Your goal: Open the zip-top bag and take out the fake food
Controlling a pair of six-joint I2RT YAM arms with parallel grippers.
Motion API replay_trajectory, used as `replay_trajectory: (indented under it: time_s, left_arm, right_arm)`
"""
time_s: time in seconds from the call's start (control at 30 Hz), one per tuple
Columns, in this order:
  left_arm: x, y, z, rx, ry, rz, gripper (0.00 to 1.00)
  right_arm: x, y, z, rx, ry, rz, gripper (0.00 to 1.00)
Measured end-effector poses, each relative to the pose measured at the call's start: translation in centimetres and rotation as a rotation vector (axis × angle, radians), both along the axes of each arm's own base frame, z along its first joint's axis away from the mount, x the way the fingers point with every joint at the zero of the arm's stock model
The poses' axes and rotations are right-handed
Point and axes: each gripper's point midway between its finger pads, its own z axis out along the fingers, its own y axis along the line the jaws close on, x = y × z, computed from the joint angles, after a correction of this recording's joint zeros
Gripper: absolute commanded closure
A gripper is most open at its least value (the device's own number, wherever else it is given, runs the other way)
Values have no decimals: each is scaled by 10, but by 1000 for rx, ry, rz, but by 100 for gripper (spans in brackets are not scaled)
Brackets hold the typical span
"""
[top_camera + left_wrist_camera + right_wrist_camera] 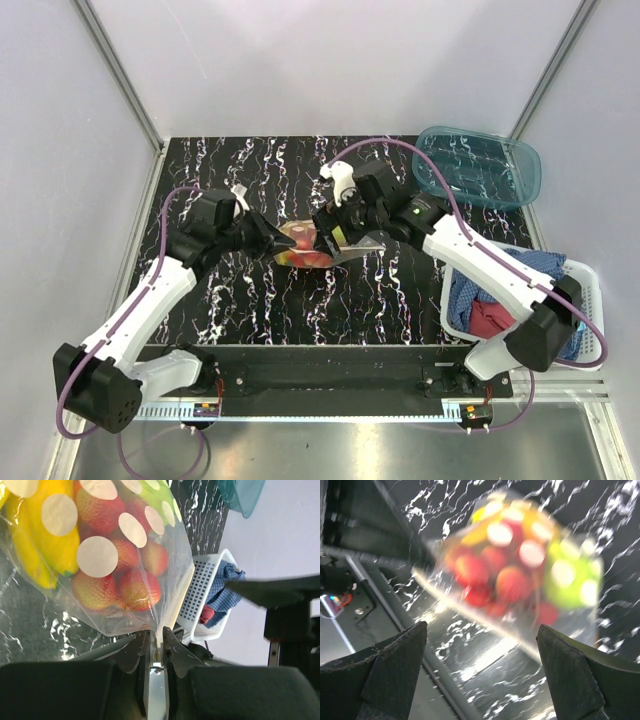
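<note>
Left arm (pixel 150 300) runs up and in from its base, forearm angled toward the middle of the table. The left gripper (pixel 156 639) points right, its jaws pinched nearly together on a thin edge of the bag (pixel 115 555). Right arm (pixel 490 265) comes in from the opposite side, its long white link slanting up and left to the wrist. The right gripper (pixel 481 629) is tipped toward the left one, jaws spread wide at the edge of the bag. The two grippers face each other, close together.

Lab test cell, white panel walls (pixel 330 60)
</note>
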Motion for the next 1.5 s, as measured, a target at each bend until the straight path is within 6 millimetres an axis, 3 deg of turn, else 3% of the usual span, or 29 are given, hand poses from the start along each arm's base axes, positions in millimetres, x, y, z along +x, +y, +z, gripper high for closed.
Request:
replay_trajectory:
  time_s: [0.1,0.27,0.43,0.47,0.57,0.6,0.67,0.7,0.83,0.93,1.13,1.27,1.4,1.5]
  left_arm:
    - [-6,-7,5,-8,14,-11,98]
    - [-7,-14,15,-19,16,-25,98]
    - [-6,-17,24,-26,11,-25,98]
    - [-6,-17,24,-26,13,-23,97]
    - [-7,-16,24,-23,27,-19,93]
    - [-7,-17,24,-22,28,-19,80]
    - [-6,-17,25,-20,30,-19,65]
    - [-6,-17,26,-18,26,-19,50]
    - [-1,-16,37,7,-38,-30,26]
    - [5,-10,48,57,-133,-42,20]
    - [9,0,64,181,-389,-155,19]
    - [5,-12,73,177,-583,-316,19]
    - [5,-34,63,133,-657,-497,21]
    - [8,-50,44,94,-643,-611,26]
  right_arm:
    - [5,6,3,-11,-48,62,11]
    - [-5,16,-1,2,-82,190,13]
    - [-19,26,-21,10,-80,268,20]
    - [-21,27,-25,10,-73,276,31]
    - [-22,28,-29,12,-74,275,48]
    - [-20,29,-28,14,-79,268,61]
    - [-16,31,-25,22,-93,255,82]
    - [-15,31,-25,21,-98,250,100]
    - [-11,29,-26,14,-94,212,100]
    - [-11,25,-30,9,-91,183,100]
    - [-20,-3,-22,49,-54,128,100]
    - [-8,-28,-5,134,-2,62,100]
    - [-9,-33,1,199,71,69,100]
    - [-17,-30,2,231,122,105,100]
